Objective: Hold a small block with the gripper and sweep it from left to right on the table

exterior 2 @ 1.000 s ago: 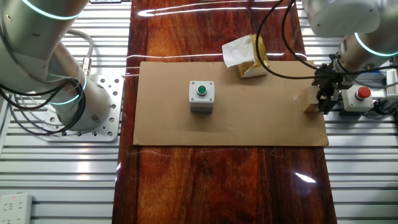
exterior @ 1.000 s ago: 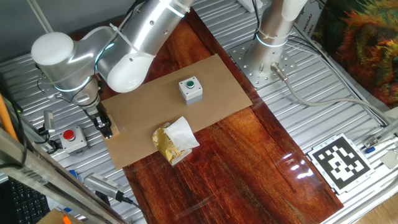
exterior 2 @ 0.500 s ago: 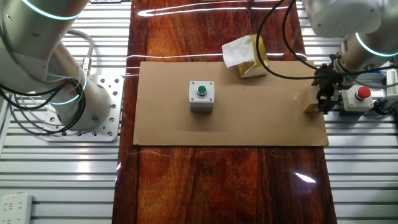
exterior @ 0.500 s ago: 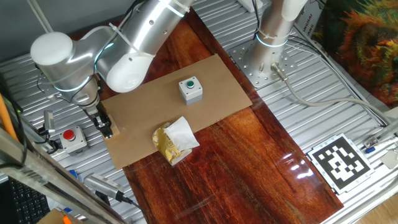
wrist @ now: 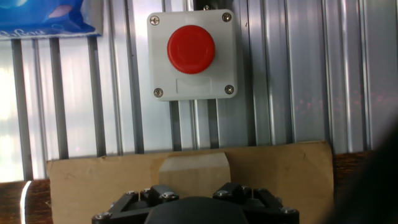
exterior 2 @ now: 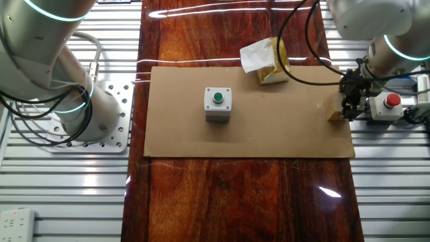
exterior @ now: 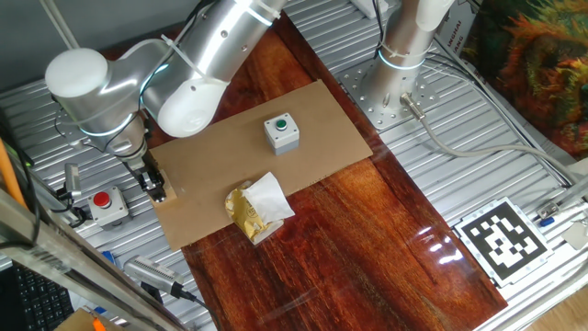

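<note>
The small block (exterior 2: 334, 116) is a light-tan cube at the far end of the cardboard sheet (exterior 2: 269, 134), which lies on the dark red-brown table (exterior 2: 235, 195). My gripper (exterior 2: 346, 113) stands straight down over it with its black fingers closed on the block's sides. In one fixed view the gripper (exterior: 152, 187) and the block (exterior: 160, 194) sit at the cardboard's left edge. In the hand view the block (wrist: 193, 167) shows between the gripper (wrist: 194, 186) fingers, resting on the cardboard.
A red button box (wrist: 191, 55) lies on the ribbed metal just beyond the block. A grey box with a green button (exterior 2: 217, 104) stands mid-cardboard. A crumpled gold-and-white wrapper (exterior 2: 264, 59) lies at the cardboard's edge. An upright white-and-silver post (exterior: 404, 46) stands at the back.
</note>
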`<state>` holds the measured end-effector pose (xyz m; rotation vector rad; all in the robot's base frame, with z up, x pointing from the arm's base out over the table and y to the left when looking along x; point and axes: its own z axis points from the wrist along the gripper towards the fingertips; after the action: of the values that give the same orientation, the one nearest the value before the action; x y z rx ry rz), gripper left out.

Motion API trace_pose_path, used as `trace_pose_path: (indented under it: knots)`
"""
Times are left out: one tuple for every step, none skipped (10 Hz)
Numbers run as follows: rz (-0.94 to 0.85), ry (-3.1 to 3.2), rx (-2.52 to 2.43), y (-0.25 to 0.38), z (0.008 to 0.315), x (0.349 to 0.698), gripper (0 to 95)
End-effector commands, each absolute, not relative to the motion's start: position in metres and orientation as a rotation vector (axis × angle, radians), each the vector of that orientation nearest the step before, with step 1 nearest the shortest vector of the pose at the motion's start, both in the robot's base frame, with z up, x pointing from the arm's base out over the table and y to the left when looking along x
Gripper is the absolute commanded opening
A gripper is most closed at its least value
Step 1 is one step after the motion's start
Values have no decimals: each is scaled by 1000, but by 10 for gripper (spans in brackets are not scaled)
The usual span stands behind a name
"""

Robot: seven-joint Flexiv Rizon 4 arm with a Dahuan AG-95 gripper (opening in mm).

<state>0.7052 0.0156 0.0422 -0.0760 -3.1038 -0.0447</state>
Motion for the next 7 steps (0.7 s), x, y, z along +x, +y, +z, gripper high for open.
trace_pose_path:
  knots:
    - [-46,-3102,-75,16,42,706,570]
    - [-46,-3100,-77,16,42,706,570]
    - [-45,-3099,-78,16,42,705,570]
    - [-46,-3098,-78,16,42,705,570]
    - [-46,-3095,-80,16,42,705,570]
    - [-46,-3093,-80,15,42,705,570]
    - [-45,-3091,-79,15,42,705,570]
